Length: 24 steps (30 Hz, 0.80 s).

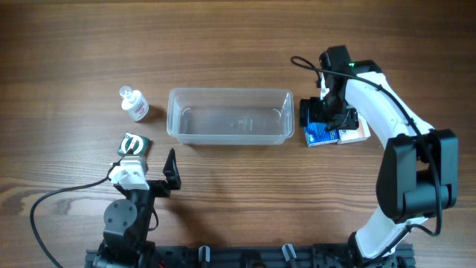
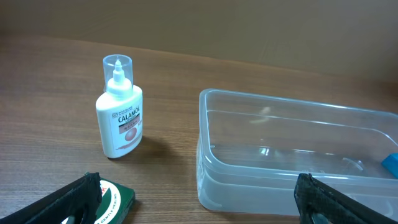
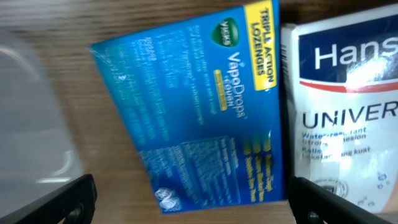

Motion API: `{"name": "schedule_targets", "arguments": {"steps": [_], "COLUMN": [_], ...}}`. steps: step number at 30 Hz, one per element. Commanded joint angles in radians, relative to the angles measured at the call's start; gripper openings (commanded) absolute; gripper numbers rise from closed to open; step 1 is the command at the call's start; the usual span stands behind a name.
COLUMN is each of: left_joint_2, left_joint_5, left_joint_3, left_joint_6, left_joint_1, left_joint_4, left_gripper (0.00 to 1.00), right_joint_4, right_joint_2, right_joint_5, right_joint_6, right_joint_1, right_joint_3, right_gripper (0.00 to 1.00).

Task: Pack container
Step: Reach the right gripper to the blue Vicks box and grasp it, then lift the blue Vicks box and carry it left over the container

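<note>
The container (image 1: 229, 115), a clear plastic tub, sits empty at the table's middle; it also shows in the left wrist view (image 2: 292, 155) and at the left edge of the right wrist view (image 3: 28, 112). My right gripper (image 1: 329, 117) is open and hovers just above a blue VapoDrops box (image 3: 199, 106) lying right of the tub, beside a white Hansaplast box (image 3: 345, 99). My left gripper (image 1: 160, 173) is open and empty near the front left. A white Calamol bottle (image 2: 120, 115) stands left of the tub. A green box (image 2: 115, 202) lies by my left finger.
The blue box (image 1: 321, 134) and white box (image 1: 355, 132) lie flat and touching, partly hidden under my right arm in the overhead view. The bottle (image 1: 134, 104) and green box (image 1: 134, 144) are at the left. A black cable trails at the front left.
</note>
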Motion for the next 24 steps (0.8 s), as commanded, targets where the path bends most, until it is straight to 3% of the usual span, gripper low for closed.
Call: {"name": "schedule_targets", "arguments": {"steps": [1, 14, 19, 24], "left_joint_2": [-0.001, -0.001, -0.001, -0.001], "left_joint_5": [-0.016, -0.016, -0.016, -0.016], "left_joint_3": [-0.001, -0.002, -0.002, -0.002], "left_joint_6": [-0.002, -0.002, -0.002, -0.002], "left_joint_1": [-0.007, -0.007, -0.007, -0.007], "left_joint_4": [-0.001, -0.001, -0.001, -0.001], "left_gripper": [1.0, 1.0, 1.0, 1.0], "right_joint_4": [0.053, 0.14, 0.146, 0.146], "right_joint_2": [0.03, 0.042, 0.042, 0.043], "right_joint_5": [0.034, 0.028, 0.035, 0.036], "right_joint_6": [0.025, 0.052, 0.077, 0.086], "right_joint_1": [-0.01, -0.011, -0.011, -0.011], "right_joint_3": [-0.051, -0.08, -0.08, -0.089], "right_gripper": [1.0, 0.99, 0.87, 0.87]}}
